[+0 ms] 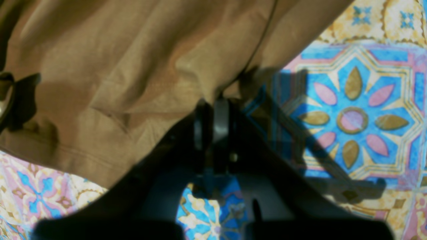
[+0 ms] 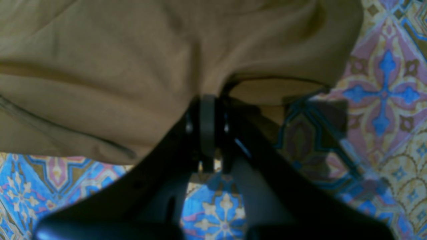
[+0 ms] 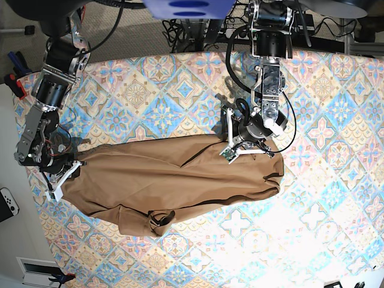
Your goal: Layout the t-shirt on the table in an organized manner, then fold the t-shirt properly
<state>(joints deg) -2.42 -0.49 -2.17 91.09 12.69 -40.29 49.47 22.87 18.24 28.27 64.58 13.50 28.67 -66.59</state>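
The tan-brown t-shirt (image 3: 174, 180) lies stretched lengthwise and rumpled across the patterned table (image 3: 324, 180), with a folded bunch at its front edge. My left gripper (image 3: 247, 149) sits at the shirt's far right edge; in the left wrist view its jaws (image 1: 215, 100) are pressed together on the t-shirt (image 1: 116, 66) where it meets the table (image 1: 353, 120). My right gripper (image 3: 67, 174) is at the shirt's left end. In the right wrist view it (image 2: 207, 100) is shut on a pinch of the t-shirt (image 2: 100, 83), above the table (image 2: 383, 93).
The table's left edge runs close beside the right arm, and a white object (image 3: 7, 203) lies beyond it. Cables and stands crowd the back edge (image 3: 198, 30). Bare patterned cover stretches to the right and front of the shirt.
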